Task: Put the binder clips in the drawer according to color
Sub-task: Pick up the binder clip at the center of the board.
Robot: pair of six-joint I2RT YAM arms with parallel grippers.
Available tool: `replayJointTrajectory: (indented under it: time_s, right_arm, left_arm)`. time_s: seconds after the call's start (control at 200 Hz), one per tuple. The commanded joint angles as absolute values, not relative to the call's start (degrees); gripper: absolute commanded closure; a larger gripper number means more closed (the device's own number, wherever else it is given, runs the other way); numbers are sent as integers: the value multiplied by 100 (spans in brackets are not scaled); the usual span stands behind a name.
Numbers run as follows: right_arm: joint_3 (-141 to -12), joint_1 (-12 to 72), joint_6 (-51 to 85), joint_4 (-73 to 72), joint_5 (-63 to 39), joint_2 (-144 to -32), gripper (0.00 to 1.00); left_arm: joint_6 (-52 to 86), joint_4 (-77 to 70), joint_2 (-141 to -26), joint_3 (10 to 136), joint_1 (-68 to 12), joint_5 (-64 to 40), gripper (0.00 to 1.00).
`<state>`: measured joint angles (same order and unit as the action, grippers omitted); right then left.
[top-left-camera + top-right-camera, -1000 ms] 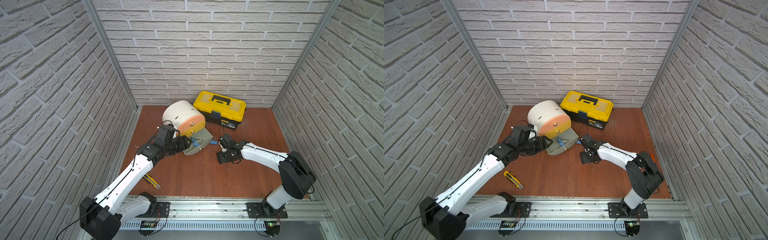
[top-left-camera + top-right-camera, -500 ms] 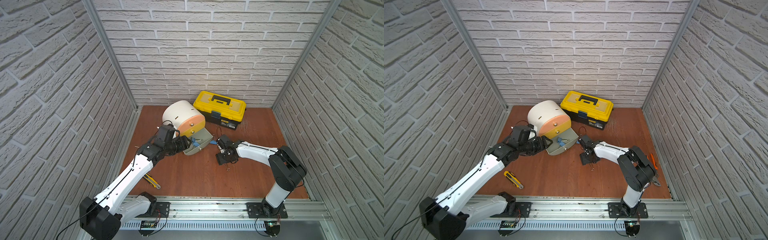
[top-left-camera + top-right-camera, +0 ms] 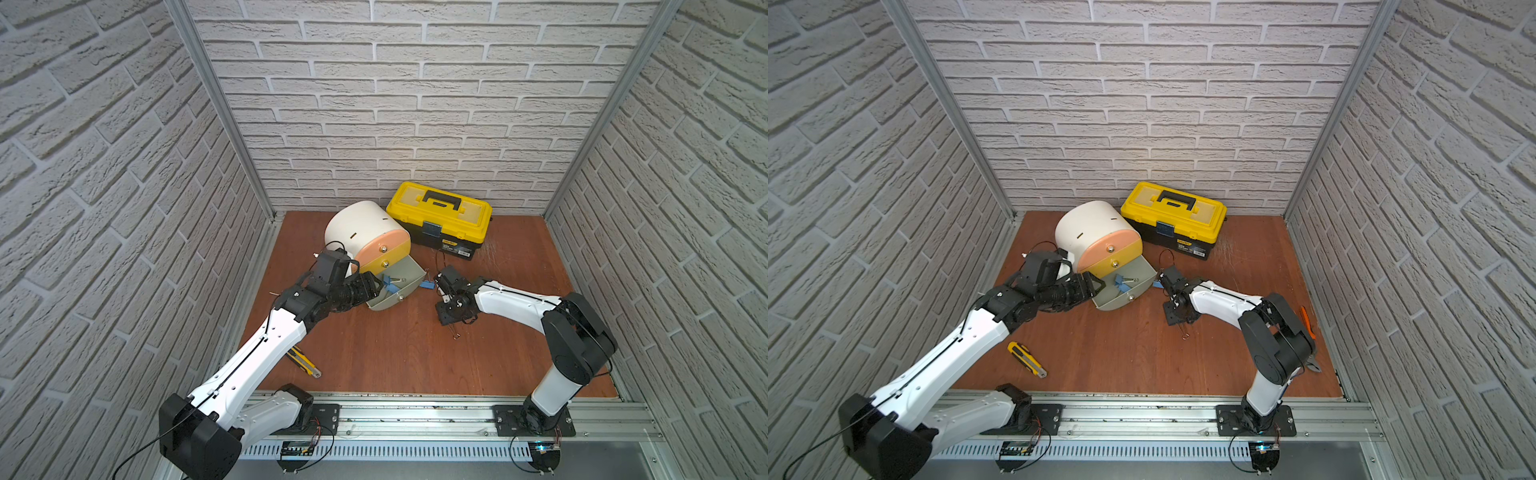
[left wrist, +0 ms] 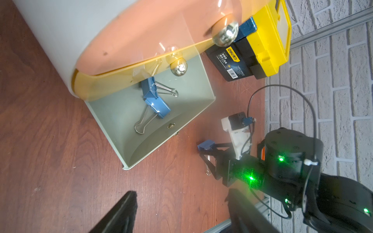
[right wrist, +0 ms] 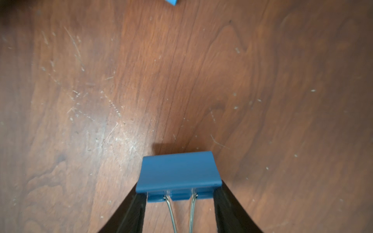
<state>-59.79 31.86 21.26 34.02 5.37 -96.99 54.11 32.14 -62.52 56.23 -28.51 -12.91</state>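
Observation:
The white drum-shaped drawer cabinet (image 3: 357,226) has its grey bottom drawer (image 3: 405,291) pulled out, with two blue binder clips (image 4: 155,100) inside. My right gripper (image 5: 178,187) points down at the floor, shut on a blue binder clip (image 5: 177,171) by its two sides. In both top views the gripper (image 3: 451,311) hides that clip's body, and only wire handles (image 3: 455,334) stick out. Another blue clip (image 3: 426,285) lies on the floor by the drawer's right corner. My left gripper (image 4: 180,192) hangs open and empty at the drawer's left rim (image 3: 372,286).
A yellow-black toolbox (image 3: 440,220) stands behind the cabinet against the back wall. A yellow utility knife (image 3: 305,361) lies front left by my left arm. Orange-handled pliers (image 3: 1308,328) lie near the right wall. Brick walls close three sides and a metal rail (image 3: 415,411) the front.
My right gripper sank slightly and its fingers closed in on the blue clip, while that arm's elbow swung back. The left arm and the loose clip stayed put.

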Motion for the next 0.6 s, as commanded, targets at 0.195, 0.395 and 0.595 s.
replayJointTrajectory:
  time_s: [0.195,0.395,0.595]
  right_arm:
    - [-6726,3105,2243,3798,603,-9084,64]
    - [-7273,3076,2487,3875,375,-9009,64]
    - [-7743,3033,2976,3681,-47,-9085,66]
  left_arm:
    - [5404,2984,-6194,5739,-2772,-1248,24]
    - [5414,2812,-6279,5757,-2682,-1348,24]
    - [5449,2587,-6426,5816,-2571,-1546,24]
